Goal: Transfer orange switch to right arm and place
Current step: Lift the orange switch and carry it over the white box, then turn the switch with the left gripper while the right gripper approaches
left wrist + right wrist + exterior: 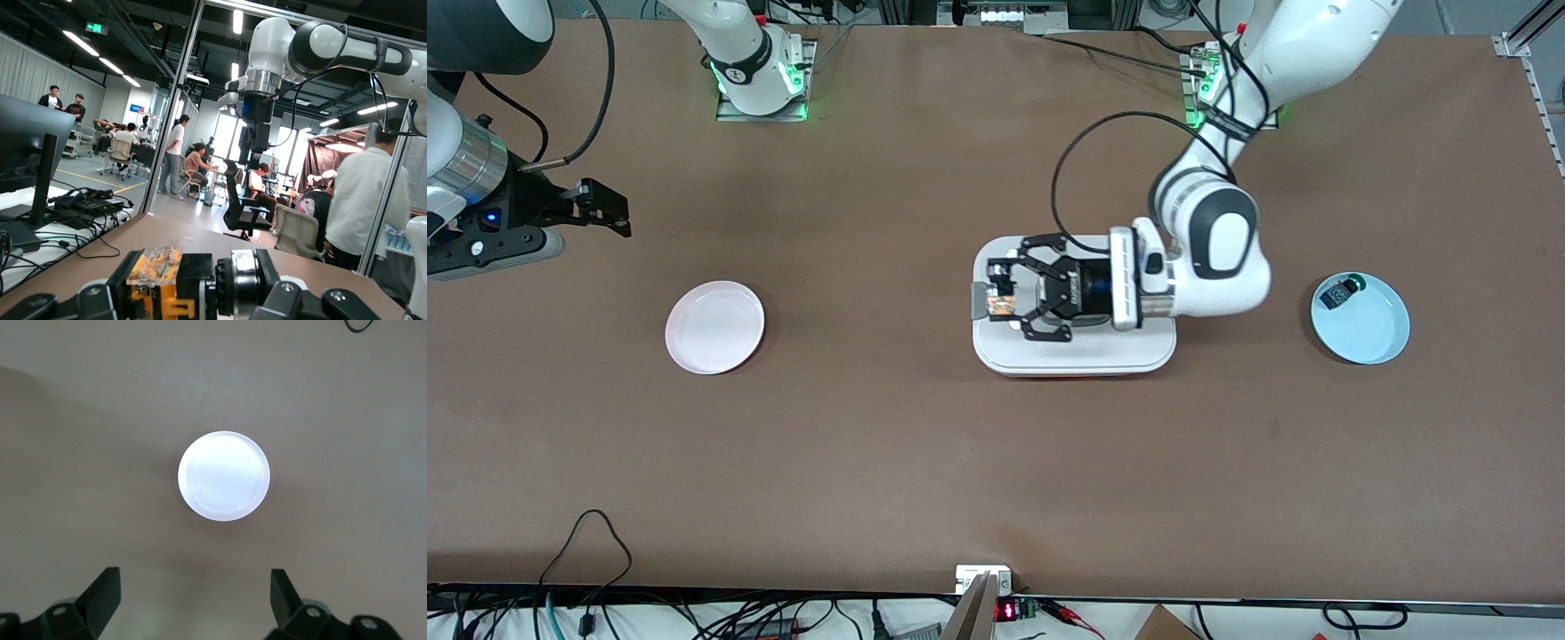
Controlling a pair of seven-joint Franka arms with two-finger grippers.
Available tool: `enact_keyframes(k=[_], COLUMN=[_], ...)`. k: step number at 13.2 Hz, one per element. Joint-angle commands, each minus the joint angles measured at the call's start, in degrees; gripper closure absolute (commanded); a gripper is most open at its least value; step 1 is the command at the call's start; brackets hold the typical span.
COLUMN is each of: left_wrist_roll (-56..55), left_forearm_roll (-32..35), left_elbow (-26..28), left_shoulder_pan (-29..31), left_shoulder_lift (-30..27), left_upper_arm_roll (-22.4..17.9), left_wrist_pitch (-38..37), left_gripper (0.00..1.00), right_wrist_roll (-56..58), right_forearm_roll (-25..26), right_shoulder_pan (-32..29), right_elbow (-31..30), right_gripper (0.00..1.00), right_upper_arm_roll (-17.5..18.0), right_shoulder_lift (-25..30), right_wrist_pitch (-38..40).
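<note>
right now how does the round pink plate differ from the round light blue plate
The round pink plate holds nothing, while the round light blue plate carries a small black part with a green cap. The pink plate lies toward the right arm's end of the table, the blue plate toward the left arm's end. Both are round, shallow and flat on the brown table.

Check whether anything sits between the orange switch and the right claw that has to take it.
Nothing visible does. The left claw holds the orange switch over the white tray. Toward the open right claw there is only bare table and the pink plate, lying flat below that path.
</note>
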State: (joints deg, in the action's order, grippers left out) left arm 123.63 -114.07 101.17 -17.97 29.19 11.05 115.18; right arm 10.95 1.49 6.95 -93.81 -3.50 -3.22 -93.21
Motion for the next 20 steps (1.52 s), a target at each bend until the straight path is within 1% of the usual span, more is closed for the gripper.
enact_keyframes(k=[1,2,5,6,8,9,10,11,13,15,16,18,19,20], left_wrist_roll=[9.16,9.52,9.53,9.53,9.44,9.44,9.44,9.44,9.35,9.26,9.35,9.26,9.35,9.26], left_forearm_roll=[-9.39,-11.16,-11.35,-11.35,-11.35,-11.35,-11.35,-11.35,-11.35,-11.35,-11.35,-11.35,-11.35,-11.35], left_elbow=[3.42,3.33,3.24,3.24,3.07,3.07,3.07,3.07,3.07,2.98,2.98,2.98,2.98,2.98], left_shoulder_pan=[-4.33,-5.31,-5.32,-5.32,-5.32,-5.23,-5.23,-5.23,-5.23,-5.23,-5.23,-5.23,-5.23,-5.23], left_shoulder_lift=[-1.85,-1.77,-1.85,-1.85,-1.77,-1.85,-1.85,-1.77,-1.77,-1.76,-1.68,-1.68,-1.59,-1.59], left_upper_arm_roll=[-0.68,-0.68,-0.77,-0.68,-0.77,-0.77,-0.77,-0.77,-0.77,-0.77,-0.77,-0.77,-0.77,-0.77], left_wrist_pitch=[3.37,3.55,4.17,4.17,4.17,4.17,4.17,4.17,4.17,4.26,4.26,4.26,4.26,4.26], left_gripper=[0.84,0.84,0.84,0.84,0.84,0.84,0.84,0.84,0.84,0.84,0.84,0.84,0.84,0.84], right_wrist_roll=[-0.84,-0.84,-0.84,0.03,1.0,2.92,3.63,3.55,1.98,-2.93,-3.39,-3.3,-3.22,-3.13], right_forearm_roll=[-0.09,-0.09,-0.17,-0.96,-4.11,-7.26,-13.47,-21.71,-36.84,-53.88,-60.75,-71.75,-76.42,-80.55], right_shoulder_pan=[-0.1,0.08,0.16,0.08,-0.18,-0.27,-0.36,-0.97,-1.68,-1.16,-0.72,1.91,3.31,4.98], right_elbow=[1.08,1.08,1.08,1.08,1.08,1.17,1.43,1.7,1.61,1.35,1.26,1.26,1.26,1.0], right_gripper=[0.0,0.0,0.0,0.0,0.0,0.0,0.0,0.0,0.0,0.0,0.0,0.0,0.0,0.0], right_upper_arm_roll=[0.25,0.34,0.43,0.51,0.43,0.34,0.16,-0.01,-0.01,0.6,1.04,1.22,1.22,1.22], right_shoulder_lift=[-0.3,-0.3,-0.39,-0.47,-0.74,-0.83,-0.91,-2.31,-7.22,-12.67,-14.35,-17.25,-18.13,-19.27], right_wrist_pitch=[0.49,0.49,0.4,0.49,0.49,0.49,1.1,1.37,1.46,1.54,1.46,0.67,0.14,-2.21])
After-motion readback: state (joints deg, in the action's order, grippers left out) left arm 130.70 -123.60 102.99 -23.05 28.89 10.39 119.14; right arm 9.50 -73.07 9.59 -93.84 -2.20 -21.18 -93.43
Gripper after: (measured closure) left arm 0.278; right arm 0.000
